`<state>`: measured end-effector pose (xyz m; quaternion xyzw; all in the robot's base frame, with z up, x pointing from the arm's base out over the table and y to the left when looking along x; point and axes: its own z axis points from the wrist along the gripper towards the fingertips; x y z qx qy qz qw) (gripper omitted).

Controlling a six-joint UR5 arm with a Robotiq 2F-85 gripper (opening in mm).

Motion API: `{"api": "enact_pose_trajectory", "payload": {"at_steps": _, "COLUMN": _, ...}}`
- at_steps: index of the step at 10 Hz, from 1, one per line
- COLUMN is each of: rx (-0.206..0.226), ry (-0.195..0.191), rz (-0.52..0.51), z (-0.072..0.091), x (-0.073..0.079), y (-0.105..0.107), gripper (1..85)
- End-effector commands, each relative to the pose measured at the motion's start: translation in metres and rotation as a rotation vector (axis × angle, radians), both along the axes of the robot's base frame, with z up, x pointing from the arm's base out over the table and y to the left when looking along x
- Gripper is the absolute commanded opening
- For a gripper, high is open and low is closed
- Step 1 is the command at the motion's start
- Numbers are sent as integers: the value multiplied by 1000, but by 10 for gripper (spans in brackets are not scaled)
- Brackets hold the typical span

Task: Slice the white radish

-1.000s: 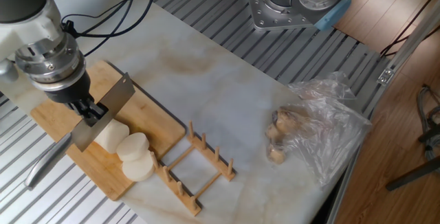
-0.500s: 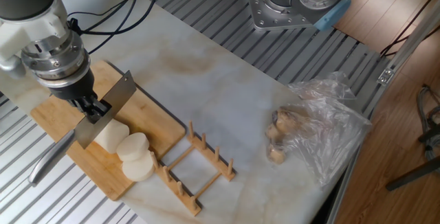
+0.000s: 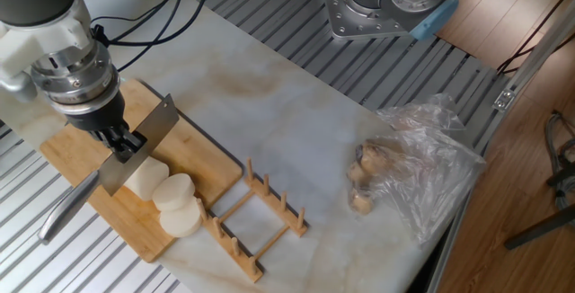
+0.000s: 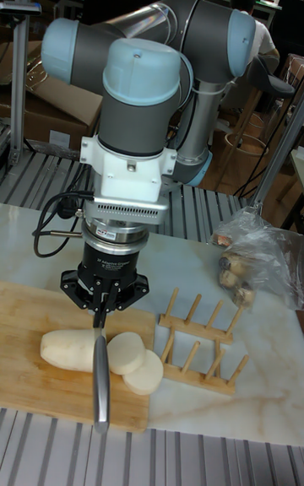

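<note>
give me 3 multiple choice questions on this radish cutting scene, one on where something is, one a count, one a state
1. Where does the white radish lie?
A. on the wooden cutting board
B. in the plastic bag
C. on the wooden rack

2. How many cut discs lie beside the radish?
A. none
B. two
C. five

3. What is the tool doing?
A. hanging open with nothing in it
B. gripping the rack
C. shut on the knife

Answers:
1. A, the radish rests on the board, apart from the wooden rack and the plastic bag.
2. B, two round discs overlap at the radish's cut end.
3. C, the tall fixed view shows the fingers clamped on the knife.
</note>
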<state>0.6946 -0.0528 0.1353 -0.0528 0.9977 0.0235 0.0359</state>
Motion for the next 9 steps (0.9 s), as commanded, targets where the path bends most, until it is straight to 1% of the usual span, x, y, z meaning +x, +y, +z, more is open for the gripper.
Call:
{"api": "enact_pose_trajectory", "payload": {"at_steps": 1, "rx": 22, "ry": -8, "rz": -2, "z": 1, "x": 2, "y": 4, "gripper": 13}}
{"api": "enact_pose_trajectory", "payload": {"at_steps": 3, "rx": 18, "ry": -9, "rz": -1, "z": -1, "x": 3, "y": 2, "gripper": 13}}
{"api": "enact_pose_trajectory", "payload": {"at_steps": 9, "rx": 22, "ry": -11, "rz": -1, "z": -3, "x": 3, "y": 4, "gripper": 13}}
